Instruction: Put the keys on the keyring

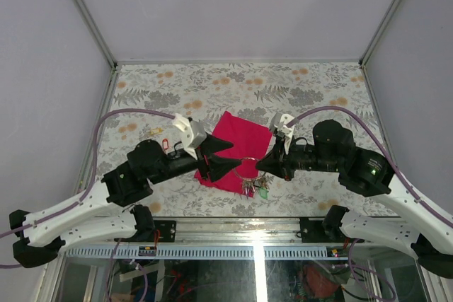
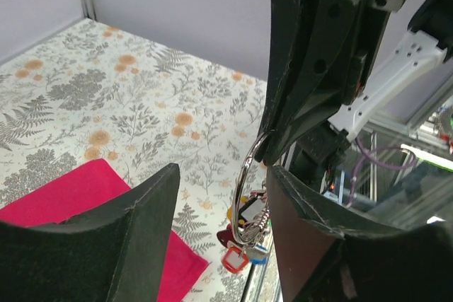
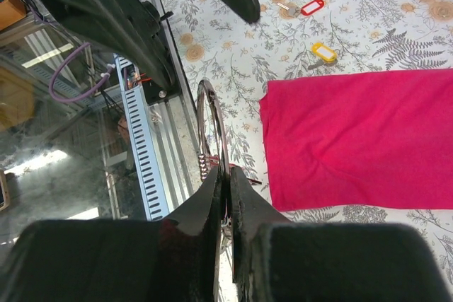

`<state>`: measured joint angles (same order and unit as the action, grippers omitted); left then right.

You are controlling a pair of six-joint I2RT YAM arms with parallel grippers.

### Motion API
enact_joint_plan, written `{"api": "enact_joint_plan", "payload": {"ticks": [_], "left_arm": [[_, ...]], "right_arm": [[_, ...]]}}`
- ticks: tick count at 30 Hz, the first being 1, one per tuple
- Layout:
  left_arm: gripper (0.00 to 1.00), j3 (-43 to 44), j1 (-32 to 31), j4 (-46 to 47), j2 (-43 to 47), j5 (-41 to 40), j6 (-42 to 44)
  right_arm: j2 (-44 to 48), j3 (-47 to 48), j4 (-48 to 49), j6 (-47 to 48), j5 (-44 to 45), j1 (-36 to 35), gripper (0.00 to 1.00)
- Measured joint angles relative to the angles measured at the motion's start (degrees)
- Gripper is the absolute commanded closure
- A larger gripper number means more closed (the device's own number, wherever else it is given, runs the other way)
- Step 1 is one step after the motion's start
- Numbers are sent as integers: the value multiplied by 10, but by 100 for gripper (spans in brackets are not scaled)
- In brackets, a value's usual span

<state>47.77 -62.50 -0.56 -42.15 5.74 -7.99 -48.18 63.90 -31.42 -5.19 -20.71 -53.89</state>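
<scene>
The keyring [image 1: 247,168] is a thin silver ring with a bunch of keys and coloured tags [image 1: 255,187] hanging below it. My right gripper [image 1: 264,165] is shut on the ring's edge and holds it upright above the table; the ring also shows in the right wrist view [image 3: 214,126] at the gripper [image 3: 228,178]. My left gripper [image 1: 221,157] is open, and in the left wrist view [image 2: 225,172] the ring [image 2: 248,175] stands between its fingers without touching them. Loose keys lie on the table at the left [image 1: 157,132], one with a red head [image 3: 311,7], others with yellow tags [image 3: 323,51].
A magenta cloth [image 1: 237,146] lies flat on the floral table top [image 1: 311,90] under and behind both grippers. The table's near edge with a metal rail [image 1: 233,225] is on the near side of the hanging bunch. Grey walls close the sides and back.
</scene>
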Motion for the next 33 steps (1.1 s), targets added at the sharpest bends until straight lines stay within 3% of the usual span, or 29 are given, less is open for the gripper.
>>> {"api": "enact_joint_plan", "payload": {"ticks": [9, 17, 22, 26, 29, 33], "left_arm": [[48, 104, 0, -107, -91, 68, 81], [61, 161, 0, -185, -136, 108, 137], [78, 184, 0, -222, -157, 124, 160], [99, 198, 0, -239, -166, 138, 170], [100, 202, 0, -246, -167, 142, 175], [100, 202, 0, -248, -163, 137, 174]], "right_arm": [[10, -10, 27, -2, -28, 0, 100], [38, -36, 53, 0, -49, 0, 100], [38, -36, 56, 3, -55, 0, 100], [38, -36, 61, 5, -55, 0, 100], [38, -37, 65, 7, -54, 0, 100], [38, -38, 72, 7, -53, 0, 81]]}}
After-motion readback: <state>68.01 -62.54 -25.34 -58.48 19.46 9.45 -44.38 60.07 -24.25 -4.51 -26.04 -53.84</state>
